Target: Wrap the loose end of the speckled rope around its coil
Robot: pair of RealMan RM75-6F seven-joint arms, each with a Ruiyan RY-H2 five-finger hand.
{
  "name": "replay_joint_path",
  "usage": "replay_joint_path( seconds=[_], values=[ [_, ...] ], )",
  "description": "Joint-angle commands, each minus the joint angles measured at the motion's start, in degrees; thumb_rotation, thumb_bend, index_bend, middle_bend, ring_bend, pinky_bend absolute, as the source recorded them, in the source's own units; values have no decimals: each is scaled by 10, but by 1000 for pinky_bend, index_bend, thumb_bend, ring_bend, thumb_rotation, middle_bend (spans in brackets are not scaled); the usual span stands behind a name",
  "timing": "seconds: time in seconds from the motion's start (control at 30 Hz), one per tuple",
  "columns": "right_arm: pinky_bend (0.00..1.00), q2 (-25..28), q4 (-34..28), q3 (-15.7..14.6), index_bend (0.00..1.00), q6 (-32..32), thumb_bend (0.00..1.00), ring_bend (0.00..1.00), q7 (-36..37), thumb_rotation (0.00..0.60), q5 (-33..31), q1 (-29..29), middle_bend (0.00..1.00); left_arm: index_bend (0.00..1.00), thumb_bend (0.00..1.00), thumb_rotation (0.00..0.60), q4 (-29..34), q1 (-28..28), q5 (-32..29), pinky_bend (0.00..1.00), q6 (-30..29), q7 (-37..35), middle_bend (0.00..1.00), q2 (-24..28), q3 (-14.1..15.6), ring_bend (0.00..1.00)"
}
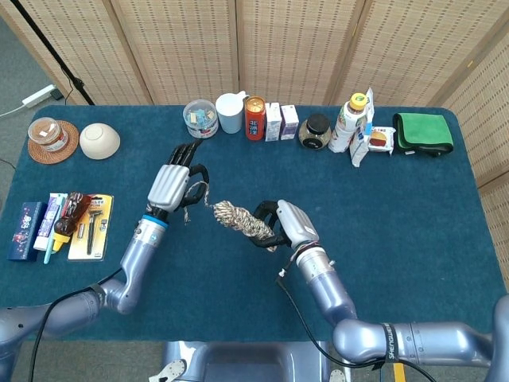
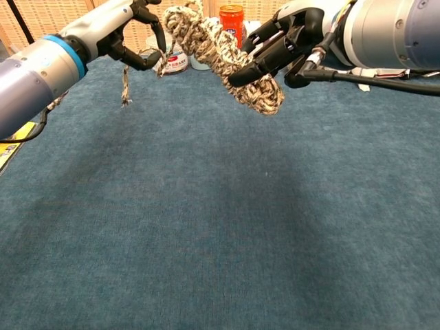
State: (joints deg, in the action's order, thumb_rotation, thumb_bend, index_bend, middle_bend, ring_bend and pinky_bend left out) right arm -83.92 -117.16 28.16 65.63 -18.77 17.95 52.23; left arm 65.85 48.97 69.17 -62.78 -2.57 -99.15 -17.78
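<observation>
Speckled rope coil (image 1: 242,221) sits mid-frame in the head view, above the blue table (image 1: 413,215), gripped at its lower-right end by the right hand (image 1: 285,225). Left of it, the left hand (image 1: 176,181) pinches the loose end (image 1: 193,200).

From the chest view, the coil (image 2: 223,55) slants across the upper centre, the right hand's (image 2: 289,38) dark fingers (image 2: 258,65) wrapped around it. At upper left, the left hand (image 2: 134,31) holds the loose end (image 2: 125,82), its frayed tip dangling.

The rope coil (image 1: 245,221) hangs above the table (image 1: 413,207) between the left hand (image 1: 173,185) and right hand (image 1: 288,224).
</observation>
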Motion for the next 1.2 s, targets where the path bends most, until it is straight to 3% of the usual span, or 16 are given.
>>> replay_joint_path(
  seconds=[0.03,0.33,0.7,0.9,1.2],
  values=[
    [876,22,-12,-9,685,-30,537,576,2,600,8,1,654,626,454,600,-17,16,-16,0,15,15,0,-13,-18,0],
    [876,43,-7,-35,685,-51,537,575,3,600,37,5,654,626,454,600,-46,49,-51,0,25,46,0,-27,-64,0],
    [876,98,-23,-36,687,-124,537,576,58,600,55,-3,654,626,455,600,-92,76,-68,0,41,73,0,-47,-74,0],
    [876,110,-14,-27,687,-142,537,576,109,600,47,-5,656,626,457,600,-100,75,-57,0,42,83,0,-52,-55,0],
    [884,115,-14,6,687,-114,537,582,172,600,-39,13,661,626,457,600,-120,61,-1,0,27,87,0,-64,2,0]
  ],
)
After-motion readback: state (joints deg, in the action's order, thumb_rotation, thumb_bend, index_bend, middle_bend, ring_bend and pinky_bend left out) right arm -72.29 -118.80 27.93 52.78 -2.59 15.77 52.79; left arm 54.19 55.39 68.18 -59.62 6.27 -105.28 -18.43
